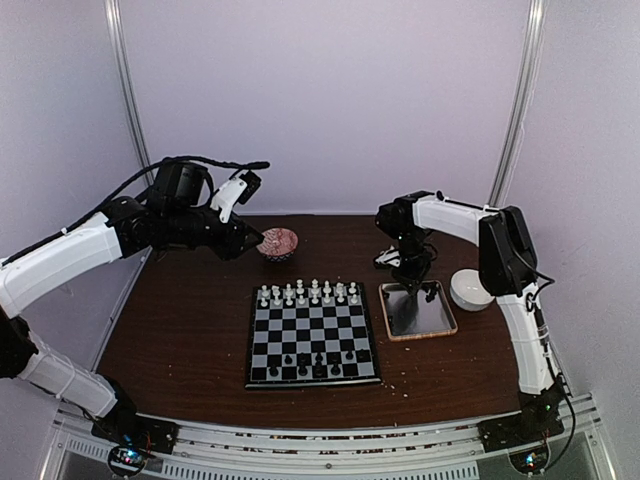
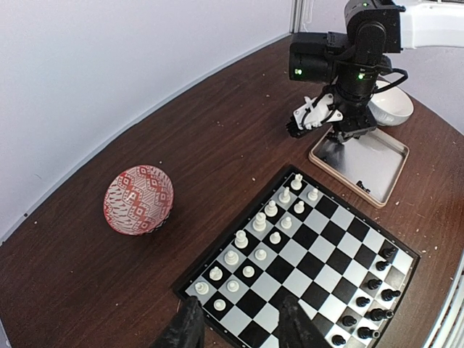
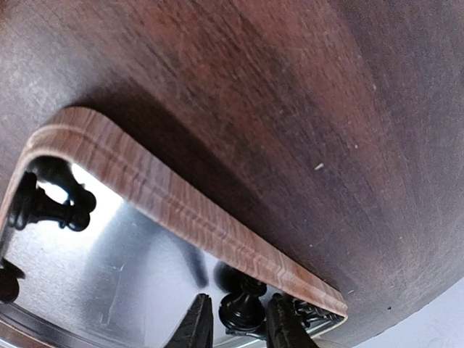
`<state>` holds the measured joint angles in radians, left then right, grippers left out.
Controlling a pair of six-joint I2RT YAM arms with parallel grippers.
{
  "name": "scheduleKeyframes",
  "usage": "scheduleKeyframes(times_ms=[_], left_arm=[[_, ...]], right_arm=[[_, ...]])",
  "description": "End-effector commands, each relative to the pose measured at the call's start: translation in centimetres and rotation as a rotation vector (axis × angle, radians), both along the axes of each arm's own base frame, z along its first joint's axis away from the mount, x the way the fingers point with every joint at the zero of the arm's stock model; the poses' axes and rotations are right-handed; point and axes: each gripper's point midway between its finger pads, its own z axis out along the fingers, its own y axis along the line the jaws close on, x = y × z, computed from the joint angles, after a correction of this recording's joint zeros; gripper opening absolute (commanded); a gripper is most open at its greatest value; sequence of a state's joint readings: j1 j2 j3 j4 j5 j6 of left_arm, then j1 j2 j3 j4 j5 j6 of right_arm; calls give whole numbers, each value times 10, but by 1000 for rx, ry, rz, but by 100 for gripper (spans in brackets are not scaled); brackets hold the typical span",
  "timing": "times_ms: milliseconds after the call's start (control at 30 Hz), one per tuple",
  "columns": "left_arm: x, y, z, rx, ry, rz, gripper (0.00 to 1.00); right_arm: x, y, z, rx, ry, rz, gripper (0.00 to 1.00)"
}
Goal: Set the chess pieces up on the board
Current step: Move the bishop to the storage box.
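**A:** Black side, item outstanding: what is the right claw (image 3: pixel 239 330) on?

**B:** Pick-up step. Directly below it: wood-rimmed tray (image 3: pixel 181 210), metal floor. Between its fingers (image 3: pixel 197 326): one black chess piece (image 3: pixel 243 308), lying on its side. The fingers are narrowly parted, one on each side. Whether they pinch it yet, I cannot tell.

**A:** Other contents of the tray?

**B:** A second black piece (image 3: pixel 51 203), lying on its side in the rim's corner, off to one side of the claw. One more dark shape at the edge of view, unidentified.

**A:** Chessboard (image 1: pixel 310 335)?

**B:** Left of the claw and nearer the arm bases. White pieces (image 1: pixel 305 293): two full rows, far side. Black pieces (image 1: pixel 300 360): near side, with gaps.

**A:** Next move?

**B:** By my reckoning: a firm pinch, a straight lift clear of the rim, a carry left to a vacant near-side square, then set down upright without knocking its neighbours.

**A:** Other containers?

**B:** White bowl (image 1: pixel 470 288), just right of the claw. Red patterned bowl (image 2: pixel 138 199), well to its left, near the left claw (image 2: pixel 241 322). Contents of neither can be read. Left claw: parted, nothing in it.
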<state>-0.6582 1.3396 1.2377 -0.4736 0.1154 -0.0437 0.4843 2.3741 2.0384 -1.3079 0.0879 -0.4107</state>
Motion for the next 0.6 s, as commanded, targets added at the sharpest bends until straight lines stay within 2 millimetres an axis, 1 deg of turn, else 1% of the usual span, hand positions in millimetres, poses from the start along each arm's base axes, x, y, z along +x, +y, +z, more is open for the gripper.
scheduleKeyframes(times_ms=[0,133,367,567], left_arm=[[-1,0,23,-43,-43,-1,36],[-1,0,23,-40,-43,2,36],[0,0,20,-31,-42,5,36],[2,1,18,-22,-41,10,36]], right_arm=[[5,1,-3,-56,-31,18,26],[2,1,-3,-57,-17,29,24],[-12,0,-4,-42,19,37,21],[-9,0,-3,-31,-12,35,19]])
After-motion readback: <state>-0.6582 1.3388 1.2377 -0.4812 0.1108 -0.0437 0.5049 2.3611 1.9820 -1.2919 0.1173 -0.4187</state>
